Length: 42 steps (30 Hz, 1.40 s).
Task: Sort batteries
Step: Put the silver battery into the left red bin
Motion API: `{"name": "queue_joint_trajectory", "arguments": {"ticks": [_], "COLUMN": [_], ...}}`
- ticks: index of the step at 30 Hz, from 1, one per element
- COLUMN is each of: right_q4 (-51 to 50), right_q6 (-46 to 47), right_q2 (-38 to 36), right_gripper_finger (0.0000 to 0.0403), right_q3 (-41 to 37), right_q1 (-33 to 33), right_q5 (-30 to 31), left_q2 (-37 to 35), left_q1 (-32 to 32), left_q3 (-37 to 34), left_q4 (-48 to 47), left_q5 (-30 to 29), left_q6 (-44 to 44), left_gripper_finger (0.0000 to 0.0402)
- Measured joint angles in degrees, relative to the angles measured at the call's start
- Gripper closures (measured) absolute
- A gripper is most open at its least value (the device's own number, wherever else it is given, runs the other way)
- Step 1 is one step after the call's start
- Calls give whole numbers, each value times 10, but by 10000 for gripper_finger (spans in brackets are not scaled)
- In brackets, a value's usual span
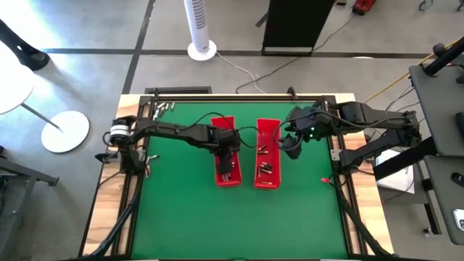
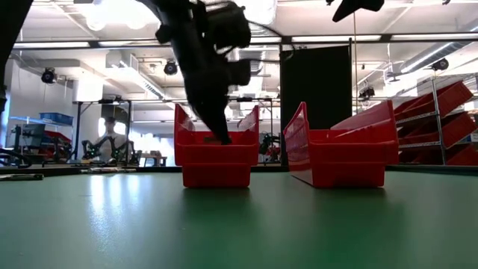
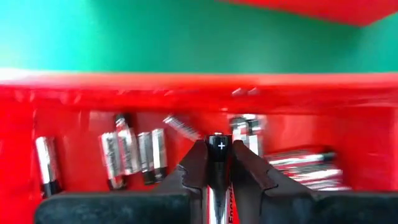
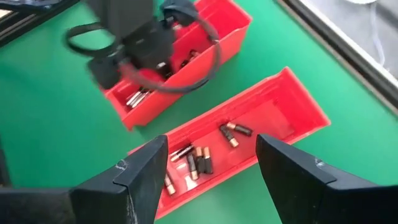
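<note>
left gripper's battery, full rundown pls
The battery is a slim cylinder with a silvery body and a dark end cap marked with a white plus. It is pinched between the two dark fingers of the left gripper, plus end pointing away from the wrist. It hangs inside the left red tray, just above loose batteries lying on the tray floor. Red lettering shows along its side, unreadable.

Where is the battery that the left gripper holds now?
In the left wrist view, the battery sits between the left gripper's jaws, inside the left red tray.

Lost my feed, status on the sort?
Left gripper shut on a battery over left tray. Right gripper open above right tray. Nothing blocking.
</note>
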Motion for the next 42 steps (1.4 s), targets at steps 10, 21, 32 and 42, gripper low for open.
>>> {"name": "queue_joint_trajectory", "arguments": {"ticks": [10,21,32,42], "right_q4": [37,36,41,110], "right_q6": [-35,-19,-54,-161], "right_q2": [14,35,33,28], "right_gripper_finger": [149,165,145,131], "right_q3": [0,0,0,45], "right_q1": [0,0,0,-32], "right_q5": [46,41,42,47], "left_q2": [85,135,129,32], "left_q1": [10,-8,-26,-27], "left_q3": [95,122,119,116], "left_q4": [-111,-110,-148,-173], "left_q5": [14,14,13,-2], "left_q6": [-1,17,34,33], "left_gripper_finger": [376,354,288,265]}}
